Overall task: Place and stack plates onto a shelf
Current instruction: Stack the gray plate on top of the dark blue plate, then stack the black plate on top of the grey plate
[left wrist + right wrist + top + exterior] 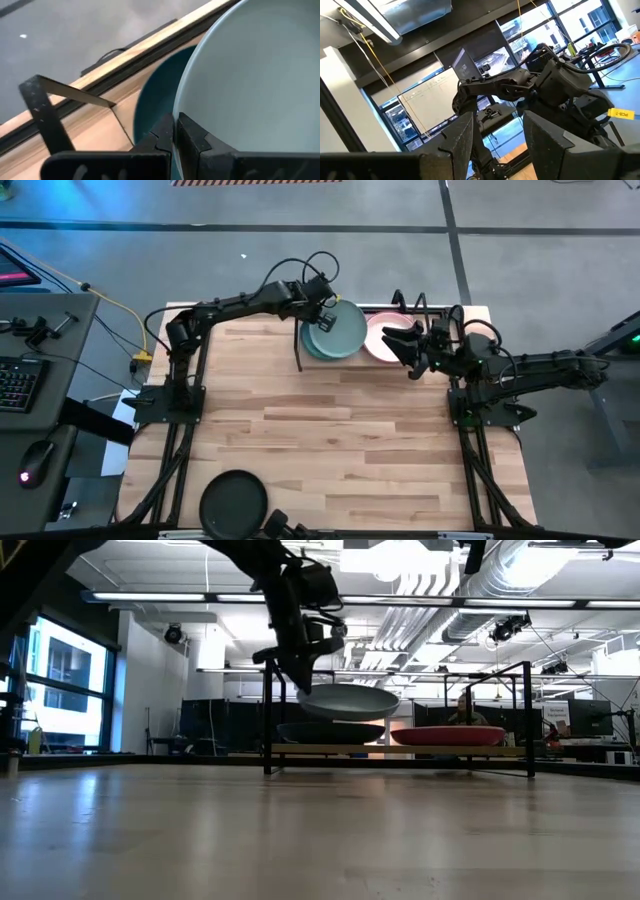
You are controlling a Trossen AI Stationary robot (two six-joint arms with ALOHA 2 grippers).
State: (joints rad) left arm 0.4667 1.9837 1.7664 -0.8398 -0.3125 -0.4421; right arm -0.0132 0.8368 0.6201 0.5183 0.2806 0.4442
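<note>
My left gripper (pixel 322 320) is at the shelf (pixel 400 750) on the table's far edge, shut on the pale sage green plate (pixel 343 330). That plate hovers over the dark teal plate (pixel 330 732), which lies flat on the shelf board. To the right on the shelf lies the cream-pink plate (pixel 383 335), with the magenta plate (pixel 447 735) showing edge-on in the low view. My right gripper (pixel 402 342) is open beside the cream-pink plate's right edge, touching nothing. The black plate (pixel 233 505) lies at the table's near edge. My left gripper pinches the sage plate's rim (pixel 176 125) on its left side between the two fingers, one finger (pixel 192 137) on the plate's inner face and one on its underside. The fingers slant down from the table's left. The plate is lifted clear and nearly level just above the teal plate (pixel 155 100).
Thin black upright rods (pixel 267 720) (pixel 529 715) frame the shelf at both ends. A black rod (pixel 45 120) stands close to my left gripper. The wide butcher-block tabletop (pixel 330 440) lies between the shelf and the black plate. A keyboard and mouse sit on a desk off the table's left.
</note>
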